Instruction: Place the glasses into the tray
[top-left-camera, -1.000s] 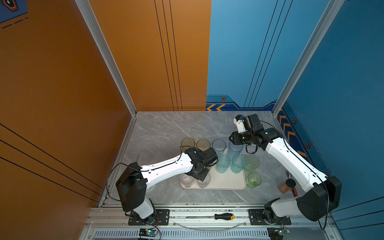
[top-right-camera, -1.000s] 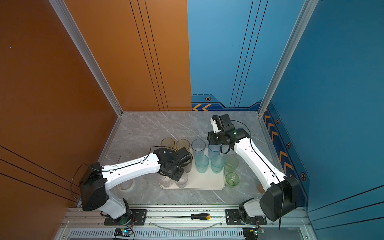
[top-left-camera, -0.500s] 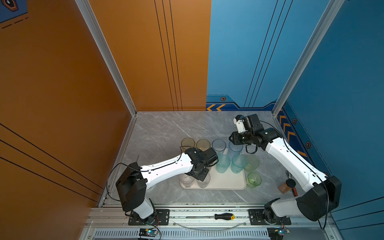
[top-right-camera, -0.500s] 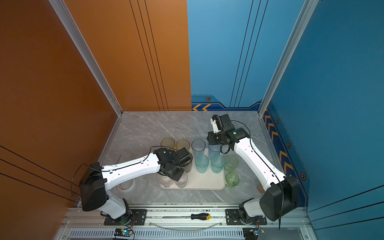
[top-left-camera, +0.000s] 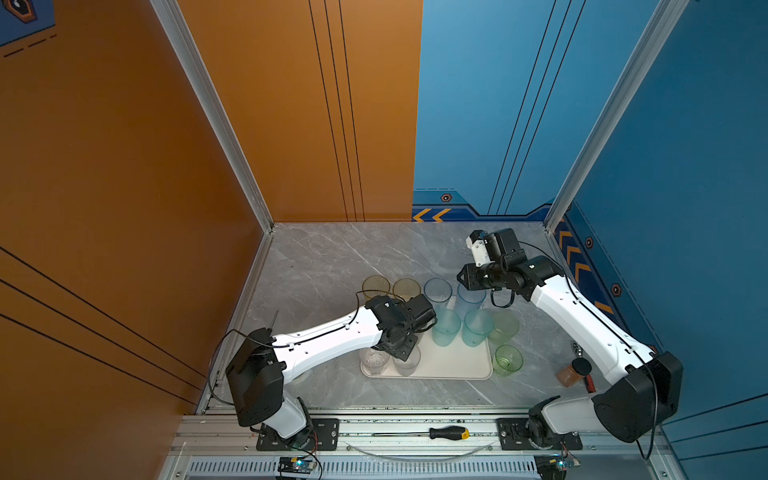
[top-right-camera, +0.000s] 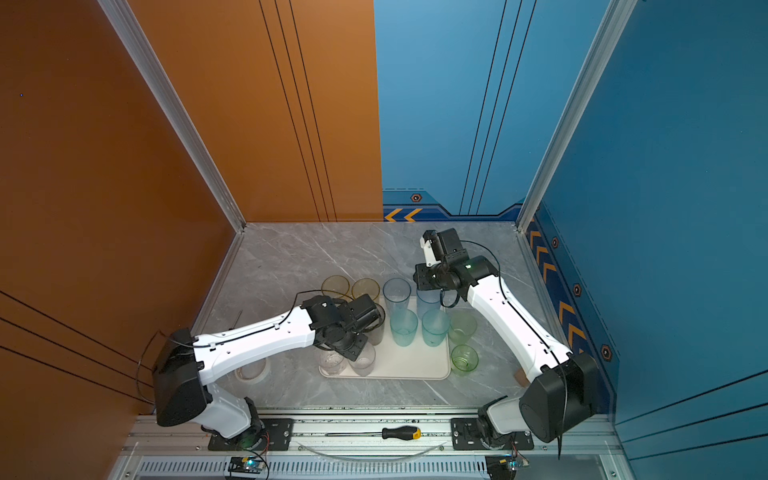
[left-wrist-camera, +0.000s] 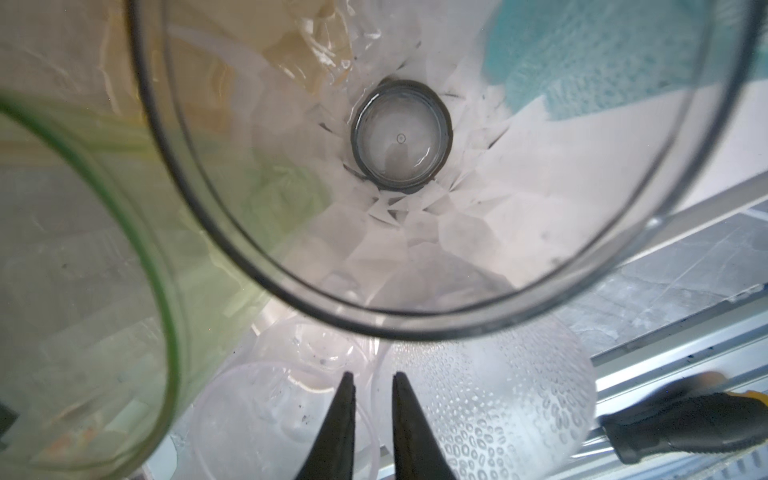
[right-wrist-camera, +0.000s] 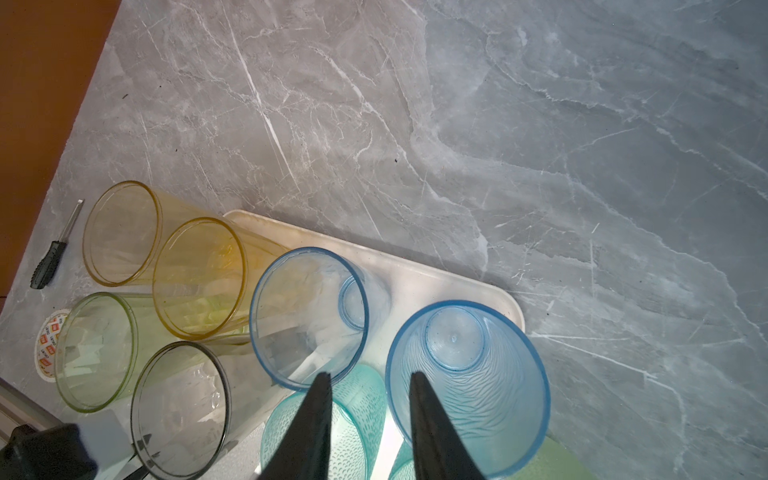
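Marble tabletop (top-left-camera: 332, 257): tray (top-left-camera: 449, 368), green glass (top-left-camera: 508, 360), brown jar (top-left-camera: 575, 371), tape roll (top-right-camera: 251, 368).

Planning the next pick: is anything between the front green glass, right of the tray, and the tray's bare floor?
Nothing visible. The green glass stands just outside the right rim of the tray, whose floor beside it is bare. The nearest teal glass stands farther back.
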